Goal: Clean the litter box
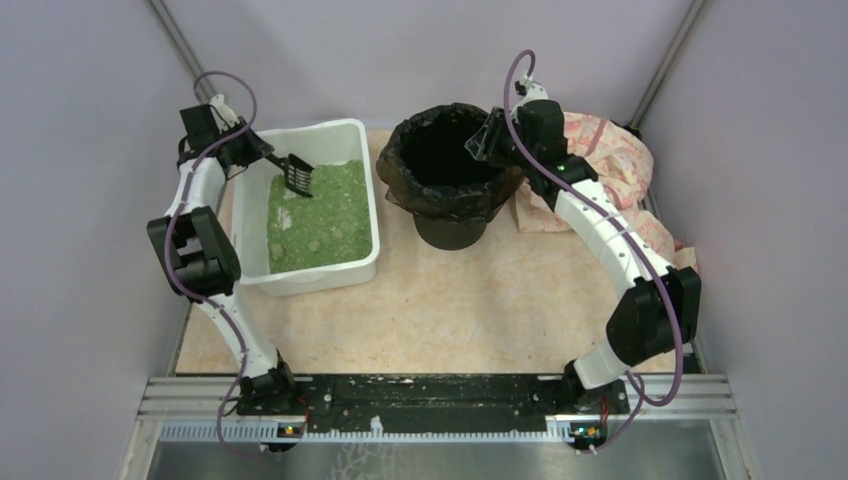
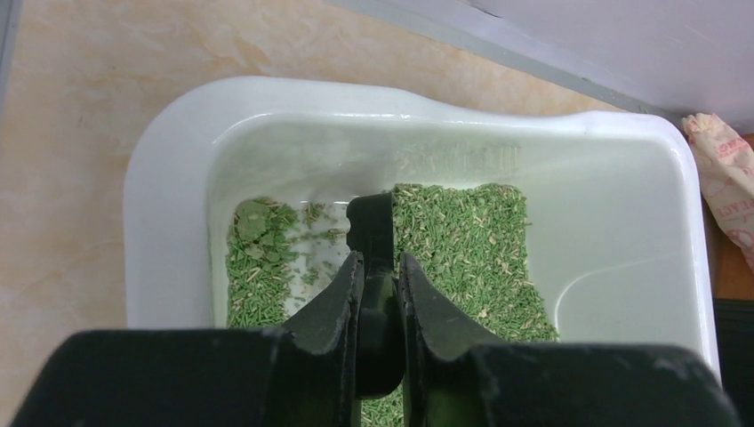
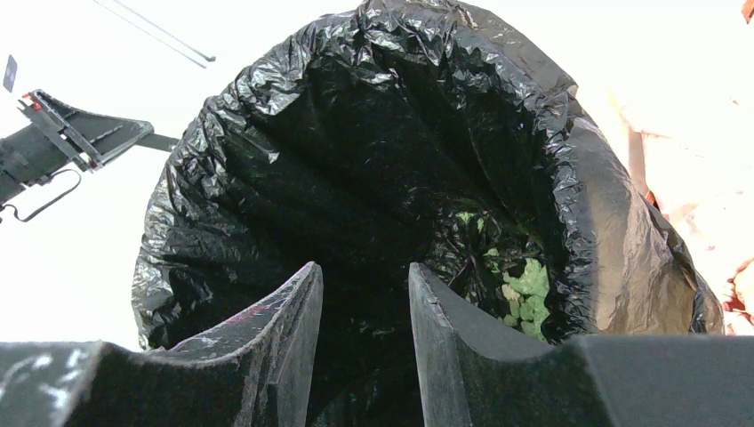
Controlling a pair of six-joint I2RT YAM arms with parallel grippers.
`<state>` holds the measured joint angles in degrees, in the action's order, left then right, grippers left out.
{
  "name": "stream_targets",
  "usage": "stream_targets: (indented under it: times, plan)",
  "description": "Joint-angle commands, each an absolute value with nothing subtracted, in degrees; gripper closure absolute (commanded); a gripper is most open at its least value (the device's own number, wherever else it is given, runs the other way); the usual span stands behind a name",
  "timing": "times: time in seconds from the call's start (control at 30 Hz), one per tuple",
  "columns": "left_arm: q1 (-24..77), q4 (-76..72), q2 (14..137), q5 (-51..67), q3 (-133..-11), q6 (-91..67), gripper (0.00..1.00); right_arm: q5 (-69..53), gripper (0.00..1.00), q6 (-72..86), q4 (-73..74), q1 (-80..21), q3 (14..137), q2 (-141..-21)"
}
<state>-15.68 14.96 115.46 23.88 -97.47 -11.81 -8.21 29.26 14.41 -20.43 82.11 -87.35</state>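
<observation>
Two claws logged. Left claw [image 2: 380,261] clamped on black scoop [image 1: 297,175] handle, blade over green litter [image 1: 325,215] inside white litter box [image 1: 310,278], far left on surface [image 1: 450,310]. Right claw [image 3: 363,267] parted, at black-bagged bin [image 3: 267,133] mouth; green clumps [image 3: 529,289] inside.

L arm [image 1: 236,325] at 9 o'clock & R arm [image 1: 600,225] at 3 match: white tube links, boxy blk joint housings [image 1: 195,250], a purple cable [image 1: 225,73] looped along each, blk wedge-shaped fingers [image 2: 324,311], both bolted to a blk rail [image 1: 430,392] at 6 o'clock.
</observation>
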Motion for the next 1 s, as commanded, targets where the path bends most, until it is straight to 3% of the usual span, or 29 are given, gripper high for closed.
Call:
stream_targets:
  times: [0.0, 0.97]
  plan:
    - [-14.9, 20.9, 117.4, 28.8, -94.4, -12.0, 1.0, -7.5, 0.58, 29.2, 11.4, -20.1, 84.1, -84.2]
    - [-14.9, 5.3, 116.2, 42.7, -81.8, -29.2, 1.0, -4.2, 0.58, 25.8, 14.0, -22.6, 87.3, -83.6]
